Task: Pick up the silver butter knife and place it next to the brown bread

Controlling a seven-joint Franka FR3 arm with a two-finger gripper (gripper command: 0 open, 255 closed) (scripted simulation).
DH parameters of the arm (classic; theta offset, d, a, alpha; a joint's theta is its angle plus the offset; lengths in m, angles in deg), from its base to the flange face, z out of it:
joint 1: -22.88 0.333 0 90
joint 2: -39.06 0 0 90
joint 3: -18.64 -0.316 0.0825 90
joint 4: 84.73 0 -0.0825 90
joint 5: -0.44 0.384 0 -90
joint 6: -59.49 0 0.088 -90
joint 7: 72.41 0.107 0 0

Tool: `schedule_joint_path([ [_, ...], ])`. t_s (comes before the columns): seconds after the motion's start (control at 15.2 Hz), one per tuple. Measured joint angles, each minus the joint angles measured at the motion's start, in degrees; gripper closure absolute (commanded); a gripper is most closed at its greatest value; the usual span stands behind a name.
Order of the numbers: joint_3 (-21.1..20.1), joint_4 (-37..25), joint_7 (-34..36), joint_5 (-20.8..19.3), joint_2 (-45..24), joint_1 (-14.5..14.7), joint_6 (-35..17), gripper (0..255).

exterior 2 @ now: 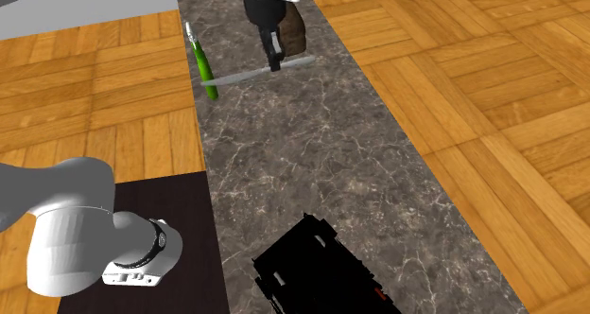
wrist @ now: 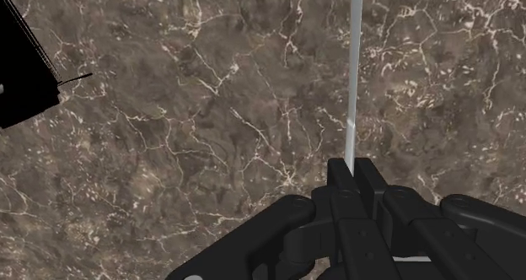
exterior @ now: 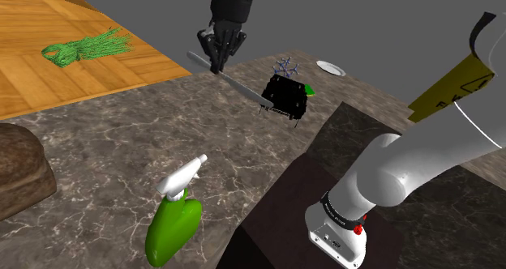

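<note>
The butter knife [exterior: 243,87] is up in the air, pale grey and slim, pinched near one end by the tool [exterior: 218,63], whose black fingers [wrist: 344,175] are pressed tight on its flat sides. In the wrist view the blade runs straight out from the fingertips over bare marble, clear of the surface.

The key relation is knife to brown bread loaf [exterior: 20,177]. In the shoulder view the loaf sits at the lower left edge, well apart from the raised tool. In the second exterior view the tool hangs right in front of the loaf, so I'd judge the height is fooling that camera. The knife's long axis runs level and roughly crosswise to the bench's length, with one tip pointing toward the green spray bottle [exterior 2: 204,64] that lies beside the loaf. My read: the carry toward the loaf isn't finished, and the lowering has yet to come. The spray bottle is the thing to miss.

The bench [exterior 2: 321,161] is dark veined marble. A black boxy thing [exterior: 288,97] stands far from the loaf. The robot's dark stand [exterior 2: 180,218] butts against the bench, well away from the loaf. Warm wood parquet floor [exterior 2: 454,66] surrounds it all, with grey wall beyond.
</note>
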Motion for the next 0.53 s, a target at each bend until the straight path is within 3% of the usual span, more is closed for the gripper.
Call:
schedule_joint_path([
  [0.53, -8.5, -8.2, 12.8, -2.4, -7.9, 3.4, 0.6, 255],
])
